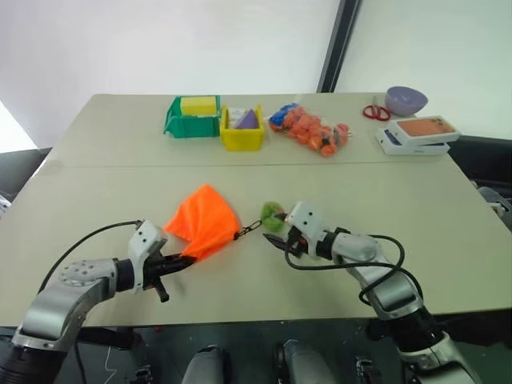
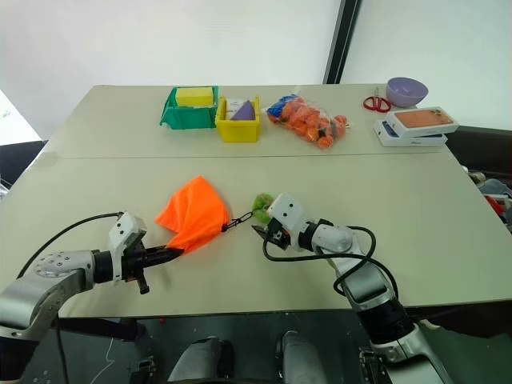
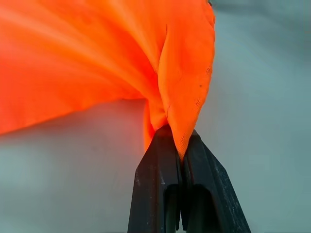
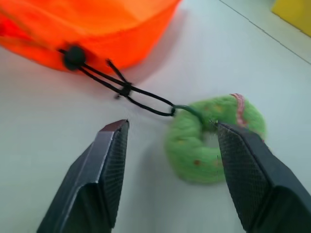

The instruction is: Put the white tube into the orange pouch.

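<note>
Left gripper (image 1: 178, 260) pinches orange pouch (image 1: 204, 220), probably hiding tube; right gripper (image 4: 170, 160) apart.

Beige table (image 1: 448, 240), white wall (image 1: 160, 40) behind, dark vertical post (image 1: 336, 44)

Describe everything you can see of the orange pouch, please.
The orange pouch is a bright orange, soft cloth bag, crumpled and lifted at one corner, near the table's front. The left gripper pinches that corner. A thin black cord with a black stopper runs from its gathered mouth to a fuzzy green ring lying on the table.
</note>
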Controlling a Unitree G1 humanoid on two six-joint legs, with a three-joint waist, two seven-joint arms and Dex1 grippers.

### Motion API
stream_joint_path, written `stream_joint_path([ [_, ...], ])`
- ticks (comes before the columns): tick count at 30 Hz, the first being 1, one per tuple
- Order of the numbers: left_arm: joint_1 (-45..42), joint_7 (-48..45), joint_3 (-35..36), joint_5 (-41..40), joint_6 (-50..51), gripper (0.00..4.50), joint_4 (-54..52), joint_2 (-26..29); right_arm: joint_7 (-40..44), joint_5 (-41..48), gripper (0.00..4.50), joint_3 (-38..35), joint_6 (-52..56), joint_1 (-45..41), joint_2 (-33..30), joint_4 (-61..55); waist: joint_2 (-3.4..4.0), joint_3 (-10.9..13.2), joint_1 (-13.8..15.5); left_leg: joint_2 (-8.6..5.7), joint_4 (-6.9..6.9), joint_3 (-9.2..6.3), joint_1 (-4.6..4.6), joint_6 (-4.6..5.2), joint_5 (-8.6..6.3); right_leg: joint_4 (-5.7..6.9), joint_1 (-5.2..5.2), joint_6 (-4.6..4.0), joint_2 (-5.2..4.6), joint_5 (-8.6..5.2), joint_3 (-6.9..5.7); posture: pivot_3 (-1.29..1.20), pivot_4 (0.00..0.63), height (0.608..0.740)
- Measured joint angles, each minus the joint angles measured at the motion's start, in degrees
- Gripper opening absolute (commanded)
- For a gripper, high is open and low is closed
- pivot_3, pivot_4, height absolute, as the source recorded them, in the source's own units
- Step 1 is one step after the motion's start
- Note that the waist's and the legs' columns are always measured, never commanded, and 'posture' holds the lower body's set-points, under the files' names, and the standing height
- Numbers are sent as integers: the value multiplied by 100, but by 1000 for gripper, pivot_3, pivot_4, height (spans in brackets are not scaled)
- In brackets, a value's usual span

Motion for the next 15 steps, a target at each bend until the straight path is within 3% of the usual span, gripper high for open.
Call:
stream_joint_path([
  [1,-26,38,37,-3,-10,1881,1,-55,-27,-61,2976,21,-62,-35,35,132,-1,-1,1,0,-1,0,0,0,0,-5,2,0,0,0,0,0,150,740],
  [3,-80,135,148,-45,-7,2841,-1,-140,-57,-120,2460,46,-158,-81,115,331,-9,-5,8,0,-2,0,-3,1,0,-8,5,0,0,1,-1,0,150,740],
  [5,-139,188,271,-142,42,2850,-33,-160,-67,-203,1676,66,-244,-110,138,449,-10,-6,7,0,-2,0,-7,1,0,-9,11,1,0,1,-1,0,150,740],
  [8,-249,258,520,-450,274,2850,-111,-178,-67,-371,34,108,-395,-143,123,526,-12,-7,3,0,-2,0,-7,2,0,-9,19,1,0,1,-2,0,150,740],
  [15,-596,391,827,-901,598,2850,-201,-234,67,-334,10,-145,-369,34,-234,263,-9,-6,44,-2,3,-1,-5,3,0,-14,24,1,-5,1,-8,0,150,740],
])
